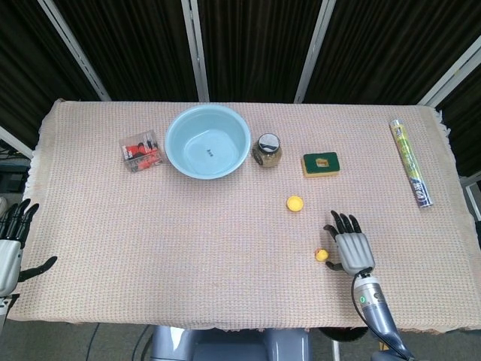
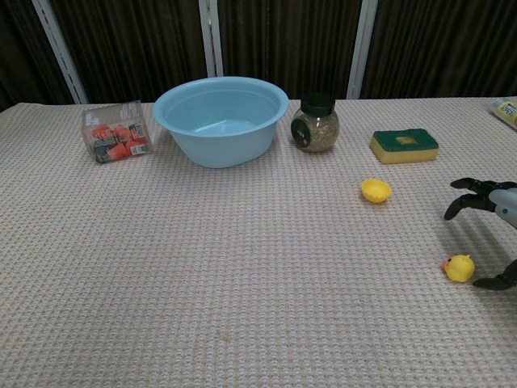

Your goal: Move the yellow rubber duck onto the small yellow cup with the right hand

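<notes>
The step in hand is judged to be the approach to the grasp: nothing is held yet. The right hand (image 1: 351, 248) is seen low over the table (image 1: 225, 218) near the front edge, right of the middle, with its fingers spread and its palm turned down. In the chest view the fingers (image 2: 467, 194) are curved above the cloth and the thumb tip (image 2: 494, 281) lies just beside the duck (image 2: 459, 267); whether it touches cannot be told. The duck sits on the cloth just left of the hand, near the front edge, apart from the cup (image 1: 294, 203). The cup stands upright and open, further back and a little toward the left edge, in front of the sponge (image 1: 321, 163).

For the next move, the fingers would have to be brought round the duck and pressed together on it from both sides. The duck looks small and round, so a poor closure is judged likely to squeeze it away. Once gripped, it would need to be lifted, carried back and left to the cup, and set on the rim.

The left hand (image 1: 11, 244) is seen off the left front corner, spread and holding nothing. The bowl (image 1: 207, 141) and jar (image 1: 267, 150) stand toward the back edge, well apart from the work.
</notes>
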